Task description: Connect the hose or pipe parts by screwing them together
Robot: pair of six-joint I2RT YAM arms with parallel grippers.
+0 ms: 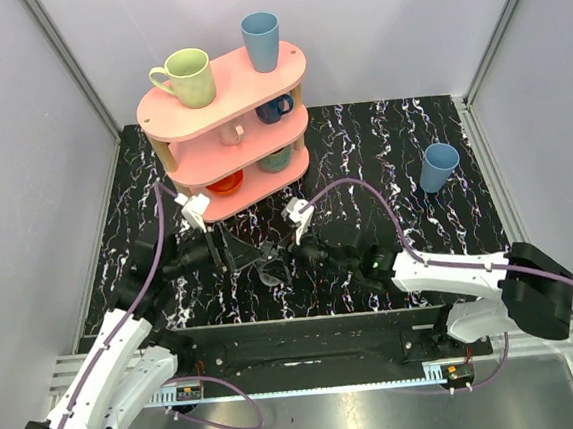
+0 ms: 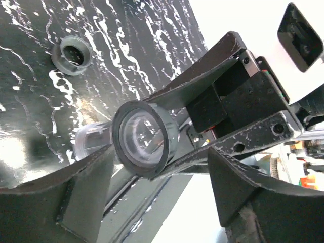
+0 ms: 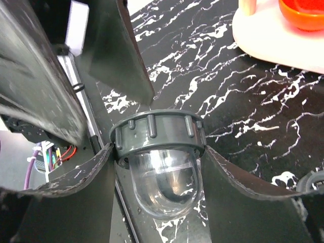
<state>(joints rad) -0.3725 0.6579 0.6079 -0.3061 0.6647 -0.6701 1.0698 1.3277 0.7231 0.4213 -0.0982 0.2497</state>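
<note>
A clear domed fitting with a grey ribbed collar [image 3: 157, 134] hangs just above the black marbled table, and my right gripper [image 3: 157, 152] is shut on that collar from both sides. In the left wrist view the same fitting [image 2: 144, 139] faces the camera with its dark rim. My left gripper [image 2: 159, 174] stands open around it, its fingers [image 2: 55, 202] well apart and off the part. From above, the two grippers meet at mid-table: left [image 1: 235, 251], right [image 1: 292, 254]. A second grey ring fitting [image 2: 76, 53] lies loose on the table, and it also shows at the lower right edge of the right wrist view [image 3: 314, 182].
A pink three-tier shelf [image 1: 172, 109] with cups and an orange bowl [image 3: 304, 12] stands at the back left, close behind the grippers. A blue cup [image 1: 439, 166] stands at the right. The metal rail [image 1: 308, 348] runs along the near edge.
</note>
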